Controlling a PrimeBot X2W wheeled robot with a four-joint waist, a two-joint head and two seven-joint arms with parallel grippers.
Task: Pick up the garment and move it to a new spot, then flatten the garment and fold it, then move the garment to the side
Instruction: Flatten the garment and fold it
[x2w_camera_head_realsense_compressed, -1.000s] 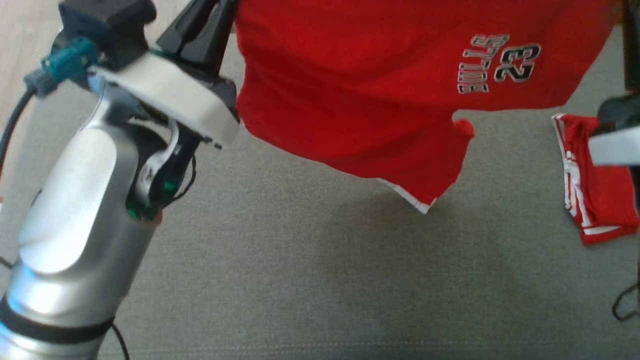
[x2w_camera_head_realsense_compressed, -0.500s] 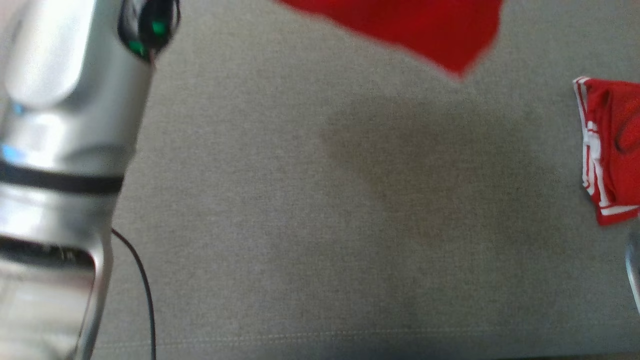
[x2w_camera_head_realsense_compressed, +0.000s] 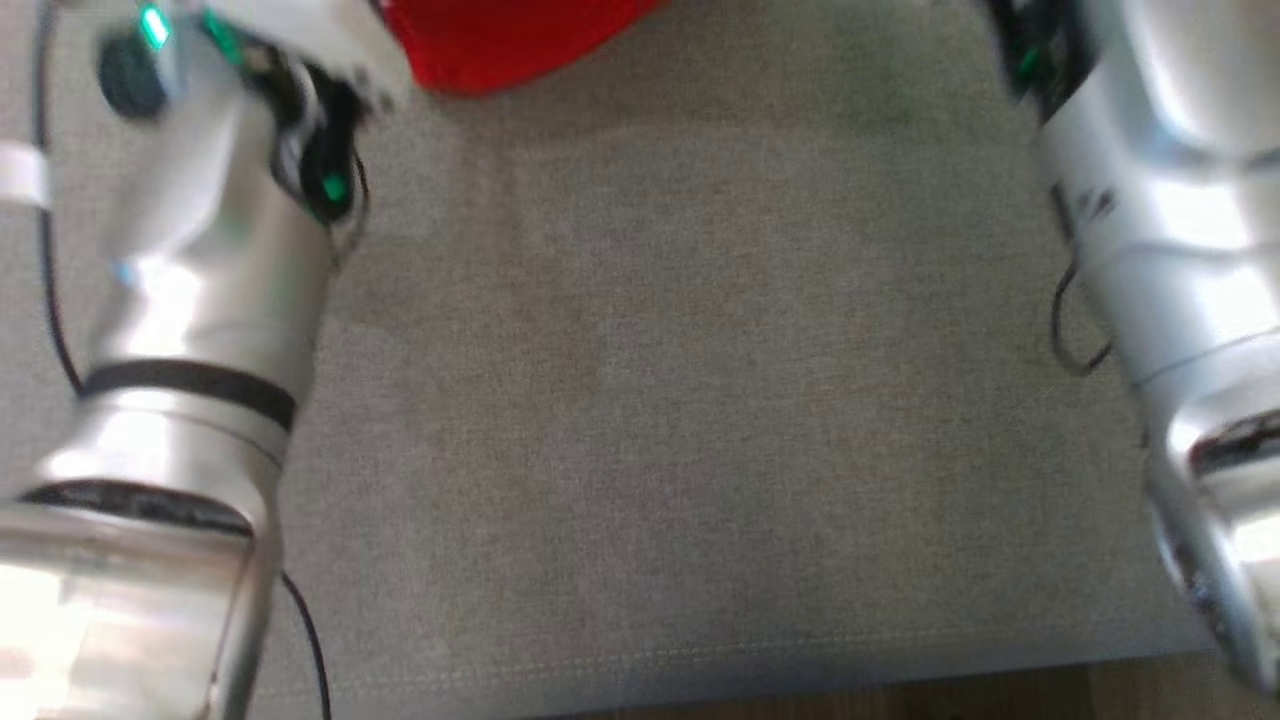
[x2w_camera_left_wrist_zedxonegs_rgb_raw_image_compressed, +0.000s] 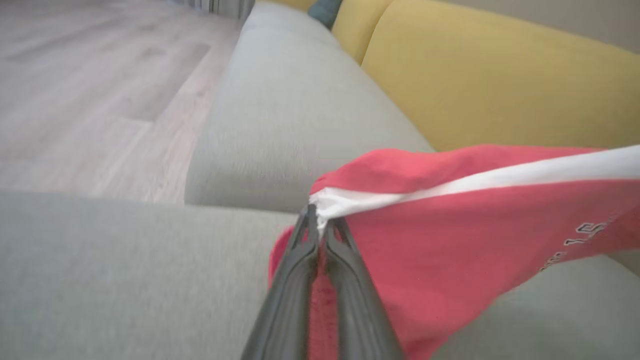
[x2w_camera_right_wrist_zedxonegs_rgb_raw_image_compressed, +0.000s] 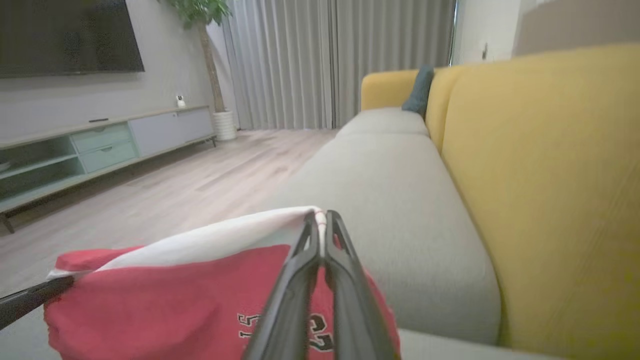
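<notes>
Garment (x2w_camera_left_wrist_zedxonegs_rgb_raw_image_compressed: 450, 235), red, white-trimmed: band pinched tight by left gripper (x2w_camera_left_wrist_zedxonegs_rgb_raw_image_compressed: 320, 222) and right gripper (x2w_camera_right_wrist_zedxonegs_rgb_raw_image_compressed: 320, 220), above grey sofa seat (x2w_camera_head_realsense_compressed: 700, 400); lettering seen from wrist views.

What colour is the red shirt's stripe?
The shirt has a white stripe; left wrist view shows it best.

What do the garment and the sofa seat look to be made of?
Garment: thin, soft red knit, probably jersey; it drapes and bunches, with a white band at its edge. Seat: grey woven upholstery, matte; a fine weave and a stitched seam show in the head view.
</notes>
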